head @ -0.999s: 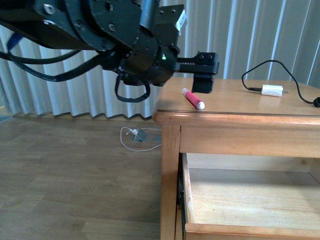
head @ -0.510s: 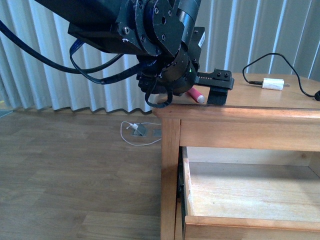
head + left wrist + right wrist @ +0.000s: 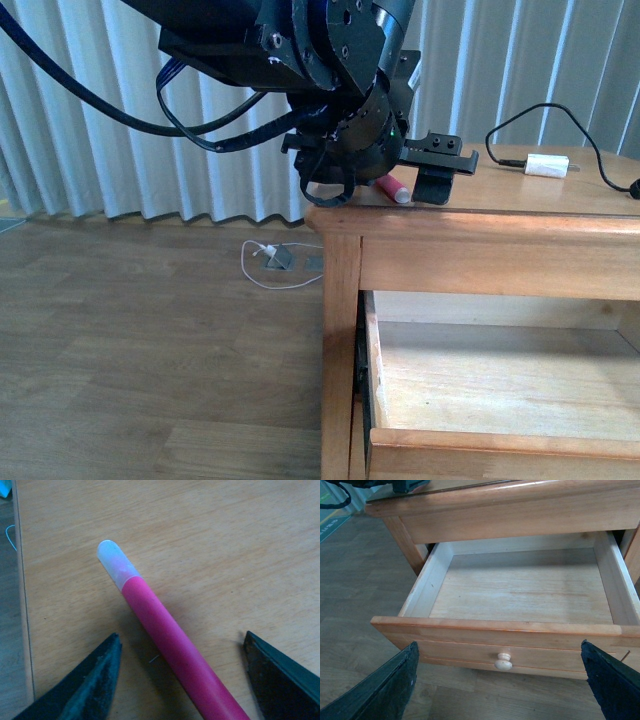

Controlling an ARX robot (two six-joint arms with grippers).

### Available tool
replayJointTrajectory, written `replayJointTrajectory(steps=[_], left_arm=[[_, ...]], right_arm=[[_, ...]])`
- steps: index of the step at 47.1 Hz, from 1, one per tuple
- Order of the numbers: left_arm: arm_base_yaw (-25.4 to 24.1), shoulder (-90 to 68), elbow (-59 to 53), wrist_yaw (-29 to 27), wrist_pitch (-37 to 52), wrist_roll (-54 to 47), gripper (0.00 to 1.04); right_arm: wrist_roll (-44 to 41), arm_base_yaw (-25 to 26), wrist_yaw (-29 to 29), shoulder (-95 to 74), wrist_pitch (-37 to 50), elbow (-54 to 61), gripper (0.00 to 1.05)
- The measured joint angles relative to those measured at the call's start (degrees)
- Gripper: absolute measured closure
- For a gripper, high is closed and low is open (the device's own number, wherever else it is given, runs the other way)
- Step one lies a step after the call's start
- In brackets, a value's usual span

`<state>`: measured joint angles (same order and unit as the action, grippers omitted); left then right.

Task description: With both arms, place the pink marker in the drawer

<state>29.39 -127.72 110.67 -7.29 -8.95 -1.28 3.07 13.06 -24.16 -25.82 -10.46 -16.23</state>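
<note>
Pink marker (image 3: 165, 630): lying flat on the worktop (image 3: 520, 200), close to its front left corner, white end pointing toward the front edge. Left hand (image 3: 182, 637): hovering low over the marker, fingers (image 3: 95, 680) spread wide, straddling it on both sides without touching. Drawer (image 3: 495, 628): standing pulled out beneath the worktop, pale plank bottom showing. Right hand (image 3: 498, 647): hanging before the drawer, facing its front panel and round knob (image 3: 503, 661), likewise spread wide, gripping nothing.
</note>
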Motion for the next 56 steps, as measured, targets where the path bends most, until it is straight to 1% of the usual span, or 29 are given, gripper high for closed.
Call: replayJointTrajectory(steps=[4,5,6,7,12,14,25,32,38,44,50,51,56], left_arm=[[0.13,0.04,-0.02,-0.02,-0.04,-0.22,0.48],[0.13,0.13,-0.15,-0.09,-0.04,-0.35,0.55],[0.11,0.22,-0.22,-0.13,-0.07,-0.42,0.58],[-0.20,0.44,-0.55,-0.28,-0.07,-0.85,0.74],[-0.52,0.57,-0.70,-0.17,-0.07,-1.20,0.87],[-0.61,0.66,-0.76,-0.15,-0.07,-1.27,0.90],[-0.96,1.92,-3.21,0.20,2.34,-1.20,0.90],[-1.60,5.11,-9.62,3.54,8.98,-1.03,0.90],[-2.01,8.83,-14.95,7.65,13.03,-1.27,0.90],[-2.40,14.23,-20.28,13.18,16.28,-1.99,0.90],[-2.56,20.09,-24.96,19.76,18.40,-3.93,0.90],[-2.56,20.57,-25.35,20.04,18.47,-4.04,0.90],[-2.25,24.48,-29.18,26.18,18.69,-7.78,0.90]], right_arm=[[0.00,0.00,0.00,0.00,0.00,0.00,0.08],[0.00,0.00,0.00,0.00,0.00,0.00,0.08],[0.00,0.00,0.00,0.00,0.00,0.00,0.08],[0.00,0.00,0.00,0.00,0.00,0.00,0.08],[0.00,0.00,0.00,0.00,0.00,0.00,0.08],[0.00,0.00,0.00,0.00,0.00,0.00,0.08],[0.00,0.00,0.00,0.00,0.00,0.00,0.08],[0.00,0.00,0.00,0.00,0.00,0.00,0.08],[0.00,0.00,0.00,0.00,0.00,0.00,0.08],[0.00,0.00,0.00,0.00,0.00,0.00,0.08],[0.00,0.00,0.00,0.00,0.00,0.00,0.08],[0.00,0.00,0.00,0.00,0.00,0.00,0.08],[0.00,0.00,0.00,0.00,0.00,0.00,0.08]])
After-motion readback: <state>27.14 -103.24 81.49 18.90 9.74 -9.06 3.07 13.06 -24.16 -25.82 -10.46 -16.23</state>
